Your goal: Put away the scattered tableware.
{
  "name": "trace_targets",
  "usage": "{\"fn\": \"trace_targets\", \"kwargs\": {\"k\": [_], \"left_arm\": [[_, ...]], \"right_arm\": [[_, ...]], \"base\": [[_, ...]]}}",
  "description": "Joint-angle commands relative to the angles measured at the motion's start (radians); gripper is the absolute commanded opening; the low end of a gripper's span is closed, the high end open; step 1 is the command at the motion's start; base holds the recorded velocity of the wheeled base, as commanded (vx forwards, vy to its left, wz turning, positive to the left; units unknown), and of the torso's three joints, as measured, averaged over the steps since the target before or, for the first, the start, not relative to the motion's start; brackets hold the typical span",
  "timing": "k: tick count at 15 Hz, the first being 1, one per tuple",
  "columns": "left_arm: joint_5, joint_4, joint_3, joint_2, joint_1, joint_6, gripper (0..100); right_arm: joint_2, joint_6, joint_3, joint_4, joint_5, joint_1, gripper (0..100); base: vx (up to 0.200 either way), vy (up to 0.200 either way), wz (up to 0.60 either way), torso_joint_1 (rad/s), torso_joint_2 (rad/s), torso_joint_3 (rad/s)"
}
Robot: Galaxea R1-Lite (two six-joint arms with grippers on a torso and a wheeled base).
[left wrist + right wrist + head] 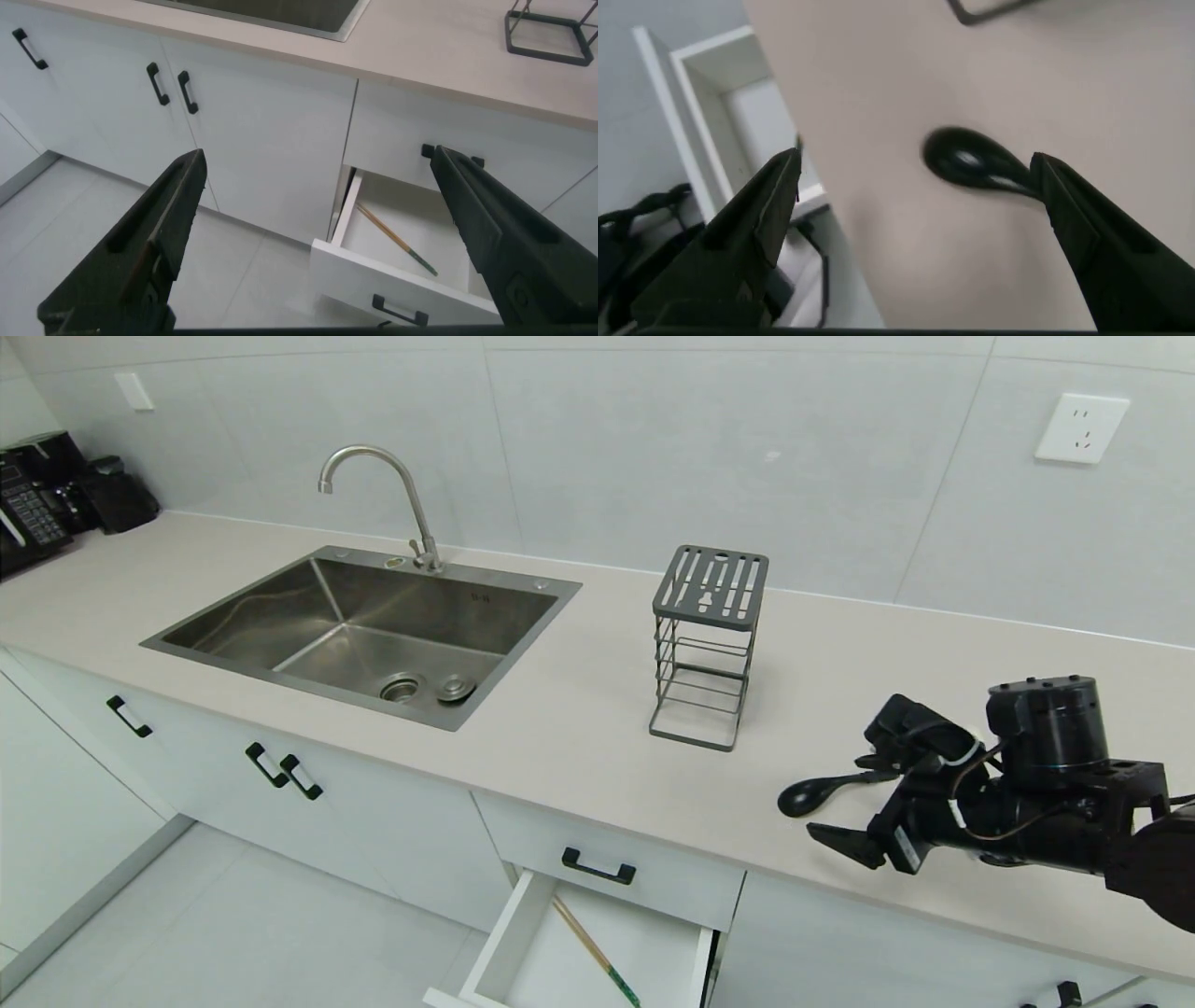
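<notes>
A black spoon (808,794) lies on the beige counter (579,728) near its front edge, at the right. My right gripper (840,801) hovers over it, open, one finger over the spoon's handle, the other off toward the counter's front edge. In the right wrist view the spoon (964,161) lies between the spread fingers (752,233), its handle running under one of them; I cannot tell whether it is touched. My left gripper (316,159) is open and holds nothing, out in front of the cabinets. Below the counter a white drawer (495,943) stands open with chopsticks (597,952) inside, as do the drawer (346,257) and chopsticks (397,241) in the left wrist view.
A grey wire rack (705,649) stands upright mid-counter, left of the spoon. A steel sink (280,593) with a faucet (392,490) is set into the counter farther left. Black appliances (56,495) sit at the far left corner. Cabinet doors with black handles (168,86) line the front.
</notes>
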Motion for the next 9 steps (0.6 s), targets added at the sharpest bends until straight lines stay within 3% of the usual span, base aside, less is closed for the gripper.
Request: {"fn": "trace_targets", "kwargs": {"k": [1, 5, 9], "left_arm": [[-0.001, 0.000, 0.000, 0.000, 0.000, 0.000, 100], [0.001, 0.000, 0.000, 0.000, 0.000, 0.000, 100], [0.001, 0.000, 0.000, 0.000, 0.000, 0.000, 100]], "right_arm": [[-0.019, -0.034, 0.026, -0.005, 0.024, -0.078, 100], [-0.007, -0.034, 0.055, -0.007, 0.109, -0.121, 100], [0.018, -0.034, 0.052, -0.007, 0.116, -0.143, 100]], "base": [[0.000, 0.000, 0.00, 0.000, 0.00, 0.000], [0.000, 0.000, 0.00, 0.000, 0.00, 0.000], [0.000, 0.000, 0.00, 0.000, 0.00, 0.000]]}}
